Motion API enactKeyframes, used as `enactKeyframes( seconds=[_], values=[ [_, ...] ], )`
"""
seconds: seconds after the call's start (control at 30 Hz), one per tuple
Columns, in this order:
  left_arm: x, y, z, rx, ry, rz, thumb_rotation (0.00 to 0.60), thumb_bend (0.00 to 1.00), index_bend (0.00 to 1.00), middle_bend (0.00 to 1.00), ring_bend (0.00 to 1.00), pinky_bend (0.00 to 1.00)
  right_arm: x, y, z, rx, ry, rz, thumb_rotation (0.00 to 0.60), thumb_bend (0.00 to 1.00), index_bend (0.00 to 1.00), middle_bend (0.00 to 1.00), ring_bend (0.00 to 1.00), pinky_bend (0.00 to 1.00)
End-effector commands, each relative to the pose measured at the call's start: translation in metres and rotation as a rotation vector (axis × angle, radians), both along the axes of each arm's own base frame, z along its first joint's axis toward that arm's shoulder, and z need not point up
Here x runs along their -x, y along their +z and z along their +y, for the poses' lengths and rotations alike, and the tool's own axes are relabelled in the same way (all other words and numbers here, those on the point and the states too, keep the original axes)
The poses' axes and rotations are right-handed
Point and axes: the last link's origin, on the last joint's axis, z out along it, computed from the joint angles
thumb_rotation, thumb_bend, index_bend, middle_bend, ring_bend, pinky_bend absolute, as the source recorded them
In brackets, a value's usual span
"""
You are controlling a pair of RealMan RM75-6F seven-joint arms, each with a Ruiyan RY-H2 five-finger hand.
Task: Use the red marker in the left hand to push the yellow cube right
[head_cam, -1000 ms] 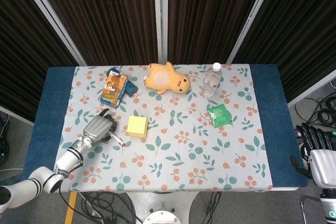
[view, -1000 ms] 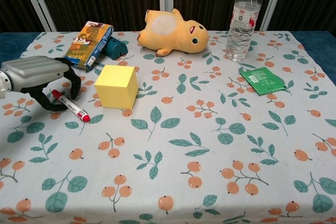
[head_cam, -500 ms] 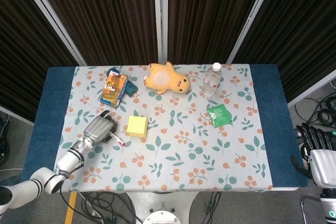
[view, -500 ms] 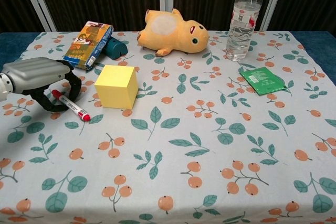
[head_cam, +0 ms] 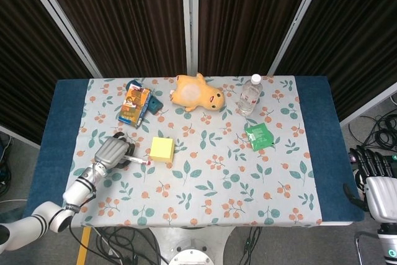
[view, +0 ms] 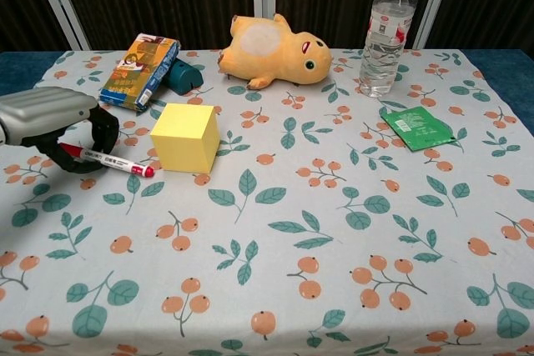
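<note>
Chest view, left hand (view: 50,122) holding red marker (view: 107,159), tip beside yellow cube (view: 185,136)

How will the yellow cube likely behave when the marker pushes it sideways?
The yellow cube sits flat on the patterned cloth, so it will probably slide, not roll. The red marker in the left hand points low, so tipping seems unlikely.

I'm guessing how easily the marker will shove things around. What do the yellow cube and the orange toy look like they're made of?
Yellow cube: matte, with flat even faces and crisp edges, no shine; probably foam or paper, though the look can't settle which. Orange toy: soft plush fabric, judging by its fuzzy surface and rounded, stuffed shape. Red marker, held by the left hand: smooth plastic, slightly glossy.
</note>
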Motion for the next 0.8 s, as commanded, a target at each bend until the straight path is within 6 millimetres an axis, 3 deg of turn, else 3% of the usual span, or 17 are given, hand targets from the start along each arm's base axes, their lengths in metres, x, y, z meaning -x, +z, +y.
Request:
enactKeyframes(
  seconds=[0.03, 0.4, 0.57, 0.8],
  values=[
    [0.004, 0.007, -0.001, -0.018, 0.025, -0.024, 0.6, 0.44, 0.71, 0.68, 0.44, 0.21, 0.0, 0.001, 0.0, 0.003, 0.001, 0.0, 0.6, 0.25, 0.0, 0.04, 0.0, 0.0],
    [0.035, 0.033, -0.016, -0.088, 0.141, -0.144, 0.6, 0.44, 0.71, 0.68, 0.44, 0.21, -0.001, 0.0, 0.0, 0.001, 0.009, -0.005, 0.6, 0.25, 0.0, 0.04, 0.0, 0.0],
    [0.041, 0.029, -0.012, -0.099, 0.158, -0.176, 0.6, 0.44, 0.71, 0.68, 0.44, 0.22, -0.002, 0.0, -0.002, -0.002, 0.013, -0.003, 0.6, 0.25, 0.0, 0.04, 0.0, 0.0],
    [0.03, 0.015, 0.005, -0.087, 0.137, -0.19, 0.6, 0.44, 0.71, 0.68, 0.44, 0.22, -0.002, 0.003, -0.002, 0.01, 0.008, 0.0, 0.6, 0.25, 0.0, 0.04, 0.0, 0.0]
  ],
)
